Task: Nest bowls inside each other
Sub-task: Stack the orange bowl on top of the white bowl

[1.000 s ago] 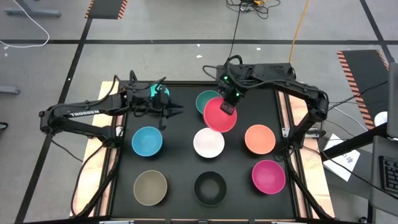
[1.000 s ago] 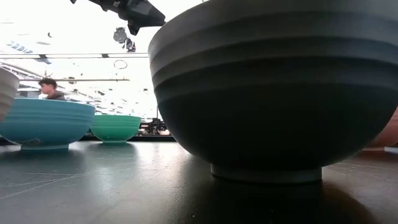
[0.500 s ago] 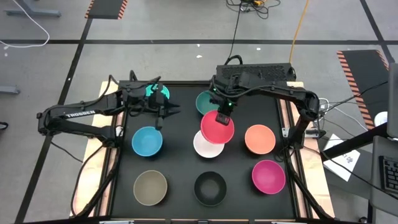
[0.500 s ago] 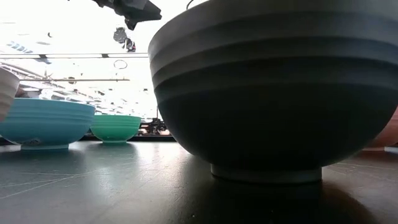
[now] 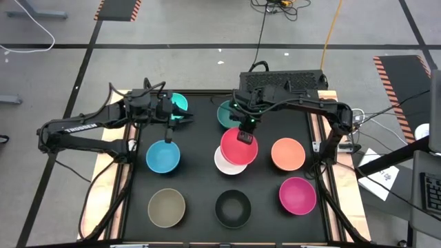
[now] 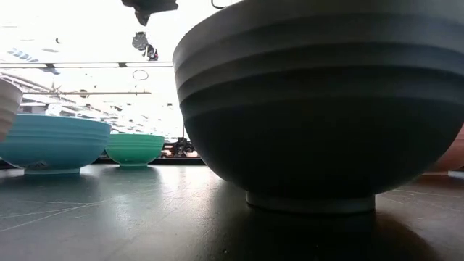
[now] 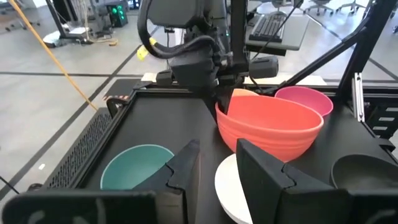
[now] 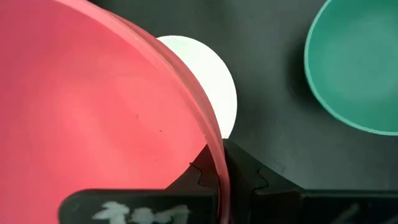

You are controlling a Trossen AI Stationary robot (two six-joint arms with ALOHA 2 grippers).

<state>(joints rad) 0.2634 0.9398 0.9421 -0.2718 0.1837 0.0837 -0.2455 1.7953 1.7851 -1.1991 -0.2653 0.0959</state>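
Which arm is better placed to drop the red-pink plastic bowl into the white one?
Right: the right gripper already pinches the red-pink plastic bowl by its rim, above the white bowl. The left gripper is off beside the turquoise bowl.

We see a black table top (image 5: 200,186) edged in pale wood, and on it plain, unpatterned bowls: a turquoise bowl (image 5: 179,103) at ten o'clock, a dark green bowl (image 5: 225,112) at twelve, a blue bowl (image 5: 163,156) at nine, a white bowl (image 5: 222,164) at the centre with a red-pink bowl (image 5: 239,146) over it, and an orange bowl (image 5: 287,153) at three. Along the near row we find a tan bowl (image 5: 167,207) at seven, a black bowl (image 5: 232,208) at six and a magenta bowl (image 5: 298,195) at five. Both arms are dark, and the floor (image 5: 62,65) is grey with black lines and orange-and-black striped patches.
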